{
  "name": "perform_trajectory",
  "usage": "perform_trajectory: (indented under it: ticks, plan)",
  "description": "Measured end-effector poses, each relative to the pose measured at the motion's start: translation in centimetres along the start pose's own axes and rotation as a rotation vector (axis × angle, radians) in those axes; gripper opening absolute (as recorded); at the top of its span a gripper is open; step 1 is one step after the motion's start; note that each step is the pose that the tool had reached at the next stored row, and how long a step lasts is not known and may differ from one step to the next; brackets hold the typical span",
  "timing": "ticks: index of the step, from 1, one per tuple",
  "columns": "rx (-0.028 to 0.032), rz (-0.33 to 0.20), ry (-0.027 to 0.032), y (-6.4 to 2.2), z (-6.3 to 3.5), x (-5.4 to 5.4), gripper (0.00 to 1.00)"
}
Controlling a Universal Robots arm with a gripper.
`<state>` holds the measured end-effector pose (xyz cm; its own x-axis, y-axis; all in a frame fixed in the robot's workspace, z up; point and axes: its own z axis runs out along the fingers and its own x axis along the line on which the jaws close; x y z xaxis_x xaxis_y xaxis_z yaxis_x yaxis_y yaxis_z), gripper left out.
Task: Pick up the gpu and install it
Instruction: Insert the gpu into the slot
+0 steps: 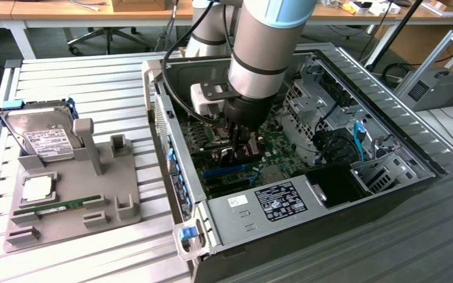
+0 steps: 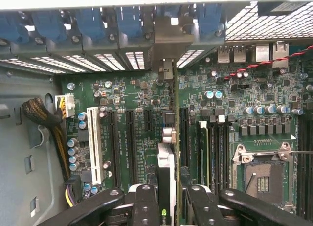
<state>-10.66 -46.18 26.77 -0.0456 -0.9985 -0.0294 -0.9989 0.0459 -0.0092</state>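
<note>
The gpu (image 2: 166, 162) stands on edge between my fingers (image 2: 146, 206), running in line with the long black slots of the green motherboard (image 2: 234, 89). Its grey metal end bracket (image 2: 171, 37) lies against the rear wall of the case, among the blue slot clips (image 2: 93, 23). My gripper (image 2: 171, 204) is shut on the card's near end. In the exterior view the gripper (image 1: 238, 147) reaches down into the open computer case (image 1: 384, 135), with the dark gpu (image 1: 233, 155) just under it, close over the motherboard. Whether the card sits in a slot I cannot tell.
A white slot (image 2: 95, 145) and a braided cable bundle (image 2: 41, 113) lie beside the card. The empty processor socket (image 2: 261, 174) is on its other side. On the exterior view's left, a grey fixture (image 1: 77, 188) holds a hard drive (image 1: 42, 132) and a green memory stick (image 1: 57, 206).
</note>
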Motion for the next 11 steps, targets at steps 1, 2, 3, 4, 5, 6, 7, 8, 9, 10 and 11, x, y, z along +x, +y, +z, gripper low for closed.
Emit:
perform_trajectory:
  ticks: [1, 2, 3, 4, 5, 6, 7, 8, 9, 10, 11]
  plan:
    - [0.0, 0.0, 0.0, 0.0, 0.0, 0.0, 0.27]
    - [0.0, 0.0, 0.0, 0.0, 0.0, 0.0, 0.27]
    - [0.0, 0.0, -0.0001, 0.0, 0.0, 0.0, 0.27]
    - [0.0, 0.0, 0.0, 0.0, 0.0, 0.0, 0.27]
    - [0.0, 0.0, 0.0, 0.01, 0.0, 0.0, 0.27]
    - [0.0, 0.0, 0.0, 0.01, 0.0, 0.0, 0.27]
    - [0.0, 0.0, 0.0, 0.0, 0.0, 0.0, 0.27]
    - [0.0, 0.0, 0.0, 0.0, 0.0, 0.0, 0.27]
    - [-0.0007, 0.0, 0.0, -0.03, 0.0, 0.0, 0.27]
    - [-0.0024, 0.0, 0.0002, -0.1, 0.0, 0.0, 0.27]
    - [-0.011, 0.001, 0.0006, -0.42, 0.0, -0.02, 0.27]
